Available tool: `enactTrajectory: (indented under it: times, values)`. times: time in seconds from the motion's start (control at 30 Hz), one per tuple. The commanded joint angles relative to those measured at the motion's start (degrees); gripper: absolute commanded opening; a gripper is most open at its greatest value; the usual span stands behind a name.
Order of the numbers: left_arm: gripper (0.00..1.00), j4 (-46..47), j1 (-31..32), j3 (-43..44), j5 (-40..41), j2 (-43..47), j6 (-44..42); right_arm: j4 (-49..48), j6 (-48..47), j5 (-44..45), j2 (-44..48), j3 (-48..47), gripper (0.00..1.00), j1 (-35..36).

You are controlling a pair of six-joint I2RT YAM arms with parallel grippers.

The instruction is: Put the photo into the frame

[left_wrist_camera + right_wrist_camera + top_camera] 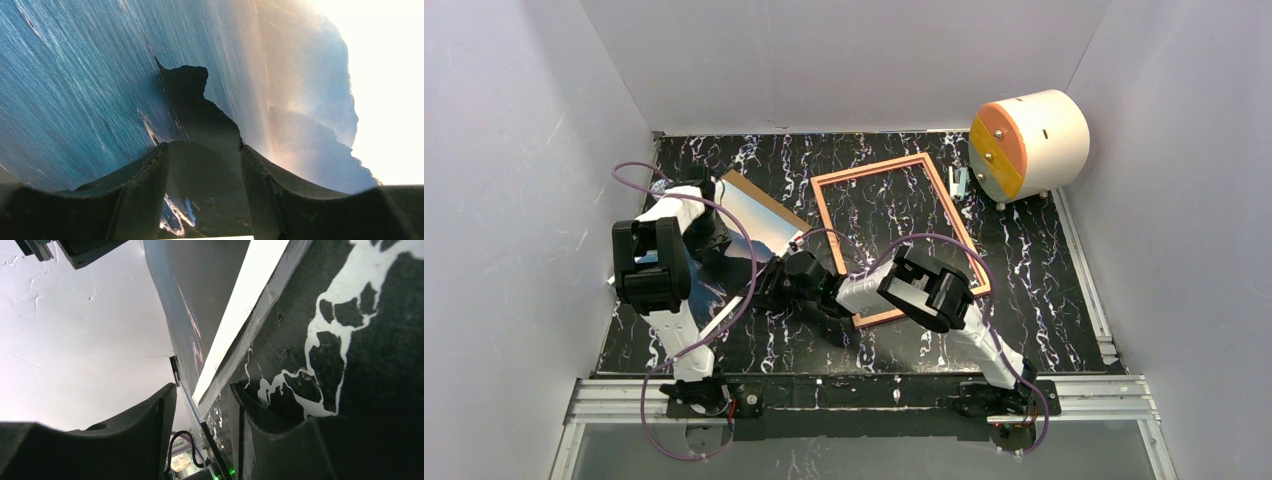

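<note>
The photo is lying at nine o'clock on the desk, overlapping a brown board. The pink frame is sitting at its three o'clock. The left pincer is spreading released over the picture side. The right pincer is straddling the photo's raised edge, also released.

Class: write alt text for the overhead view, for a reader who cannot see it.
Left arm and right arm meet at a sea photo beside an empty pink frame on a black marbled table. A white drum sits far right.
</note>
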State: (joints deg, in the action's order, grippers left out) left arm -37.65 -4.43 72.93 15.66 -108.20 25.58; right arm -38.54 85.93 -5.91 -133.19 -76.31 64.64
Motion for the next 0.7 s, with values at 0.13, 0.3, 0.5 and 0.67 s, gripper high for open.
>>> enactTrajectory:
  times: [0.13, 0.3, 0.5, 0.67]
  values:
    - [0.78, -4.72, -1.09, 8.21, 5.57, -5.45, -4.66, 8.08, -4.12, 3.37, 1.13, 5.24, 0.52, -0.41]
    - [0.98, 0.31, -1.30, 12.00, 10.45, -5.94, -7.56, 8.81, -4.80, 1.24, 2.66, 9.25, 0.52, -1.44]
    - [0.98, 7.70, -3.60, 13.16, 10.66, -10.71, -10.78, 12.56, -8.07, -0.67, 4.71, 11.10, 0.53, -2.29]
    - [0.99, 12.48, -7.00, 13.86, 7.92, -11.71, -13.42, 15.40, -9.58, -2.52, 4.80, 12.13, 0.53, -2.60]
